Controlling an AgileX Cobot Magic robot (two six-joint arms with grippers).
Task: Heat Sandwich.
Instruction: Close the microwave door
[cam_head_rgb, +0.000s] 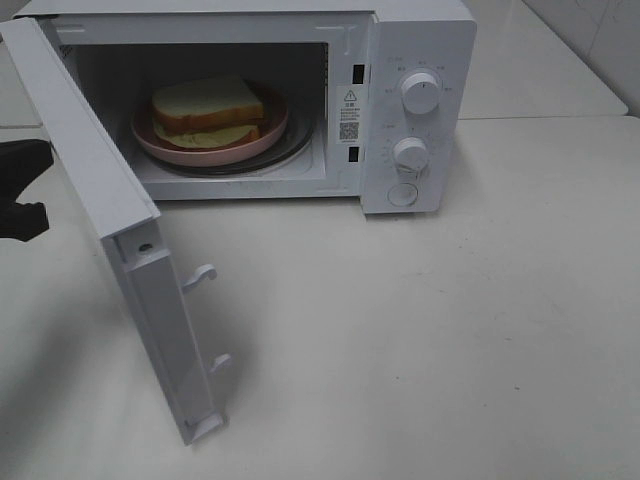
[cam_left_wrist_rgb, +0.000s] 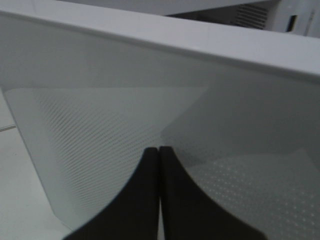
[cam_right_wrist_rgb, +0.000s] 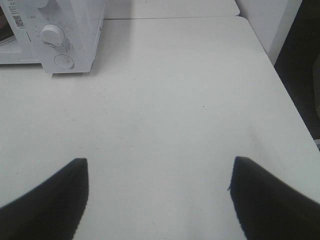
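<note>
The sandwich (cam_head_rgb: 208, 103) of pale bread with yellowish filling lies on a round pink plate (cam_head_rgb: 160, 148) inside the white microwave (cam_head_rgb: 420, 40). Its door (cam_head_rgb: 165, 330) hangs wide open to the left. My left gripper (cam_left_wrist_rgb: 159, 150) is shut, empty, with its fingertips close against the outer face of the door (cam_left_wrist_rgb: 150, 100). Its black body (cam_head_rgb: 22, 160) shows at the exterior view's left edge, behind the door. My right gripper (cam_right_wrist_rgb: 160, 161) is open and empty over bare table, right of the microwave (cam_right_wrist_rgb: 65, 30); the exterior view does not show it.
Two knobs (cam_head_rgb: 420, 92) (cam_head_rgb: 410, 153) and a round button (cam_head_rgb: 402, 195) sit on the microwave's right panel. The white table (cam_head_rgb: 450, 330) stretches in front and to the right. Its right edge (cam_right_wrist_rgb: 295, 115) drops to a dark floor.
</note>
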